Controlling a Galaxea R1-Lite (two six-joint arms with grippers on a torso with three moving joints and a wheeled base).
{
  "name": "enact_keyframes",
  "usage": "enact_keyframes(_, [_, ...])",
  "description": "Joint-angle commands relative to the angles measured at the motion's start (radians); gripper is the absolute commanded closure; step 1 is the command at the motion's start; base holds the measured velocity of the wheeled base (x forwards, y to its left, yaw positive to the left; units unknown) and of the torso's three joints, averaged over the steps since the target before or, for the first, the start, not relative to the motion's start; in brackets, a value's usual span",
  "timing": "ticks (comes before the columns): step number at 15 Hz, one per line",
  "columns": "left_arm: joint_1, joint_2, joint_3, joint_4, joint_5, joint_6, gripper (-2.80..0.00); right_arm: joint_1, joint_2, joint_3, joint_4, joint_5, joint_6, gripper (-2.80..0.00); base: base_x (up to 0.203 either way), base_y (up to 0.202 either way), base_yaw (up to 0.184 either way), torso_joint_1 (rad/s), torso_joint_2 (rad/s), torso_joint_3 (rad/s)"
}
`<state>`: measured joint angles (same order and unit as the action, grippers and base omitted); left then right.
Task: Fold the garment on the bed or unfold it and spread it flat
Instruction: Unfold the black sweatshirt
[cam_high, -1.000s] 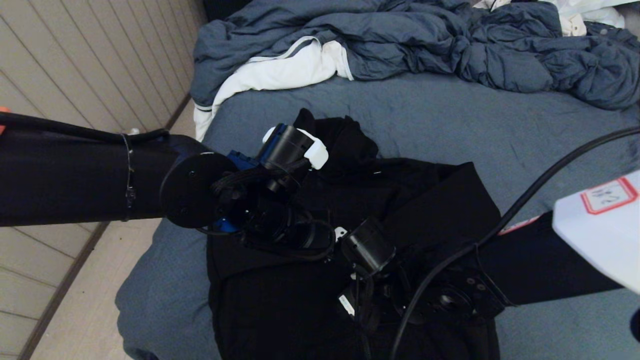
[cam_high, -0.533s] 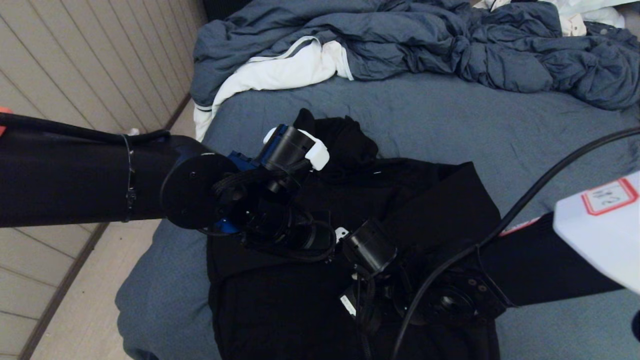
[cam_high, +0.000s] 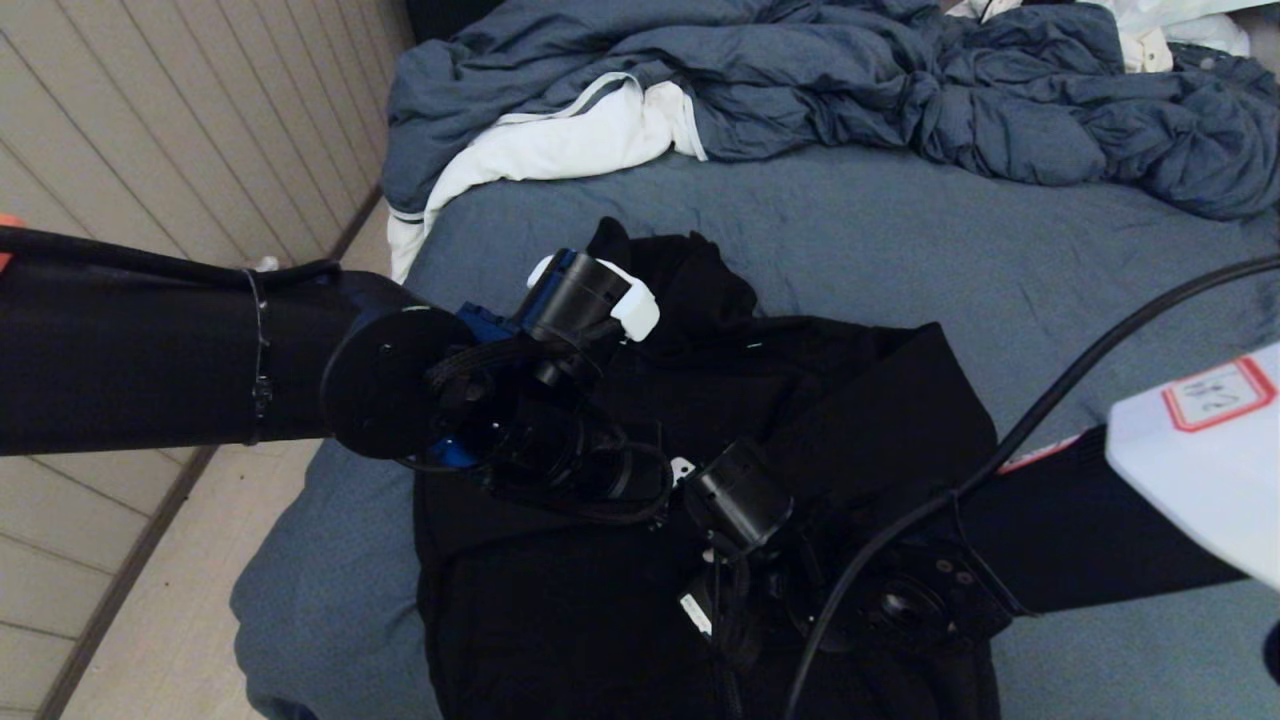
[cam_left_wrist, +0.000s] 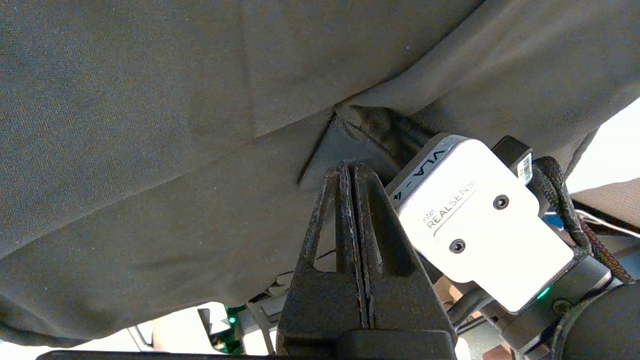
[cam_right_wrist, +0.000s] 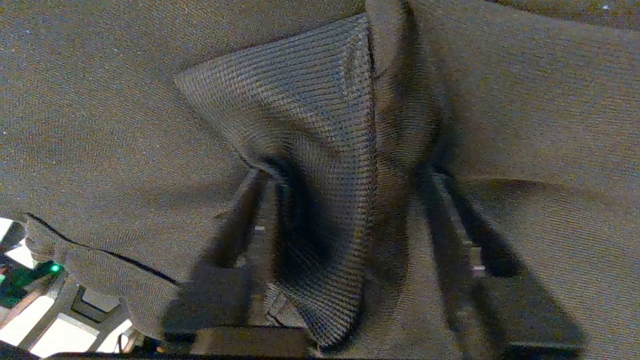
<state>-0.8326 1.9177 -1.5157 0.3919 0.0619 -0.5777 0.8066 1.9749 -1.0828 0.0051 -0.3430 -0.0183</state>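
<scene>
Hoodie (cam_high: 800, 400) bunched black on the slate-blue bed (cam_high: 1000, 260), both arms working down into it near the front edge.

Its ribbed cuff or hem fold (cam_right_wrist: 320, 150) rises between the fingers of the right gripper (cam_right_wrist: 350, 240), which stand partly apart around it; whether they truly pinch it I cannot tell. The left gripper (cam_left_wrist: 354, 172) is clenched, tips pressed into a fold of the cloth, with the other arm's wrist camera (cam_left_wrist: 475, 225) just beside it. Beyond lie the white cloth (cam_high: 560, 140) and the rumpled duvet (cam_high: 900, 90), well apart. I'd worry the right grip catches only a thin ridge and slips on lifting, or that the crowded wrists knock together.
</scene>
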Motion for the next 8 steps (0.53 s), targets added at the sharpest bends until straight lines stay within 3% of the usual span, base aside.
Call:
enact_keyframes(1, [0.0,0.0,0.0,0.002,0.001,-0.004,0.0,0.0,0.0,-0.002,-0.001,-0.002,0.0,-2.8,0.0,0.0,0.0,0.0,0.0,0.0])
enact_keyframes(8, [-0.002,0.0,0.0,0.002,0.001,-0.004,0.0,-0.007,-0.025,-0.002,-0.019,-0.004,0.0,-2.8,0.0,0.0,0.0,0.0,0.0,0.0])
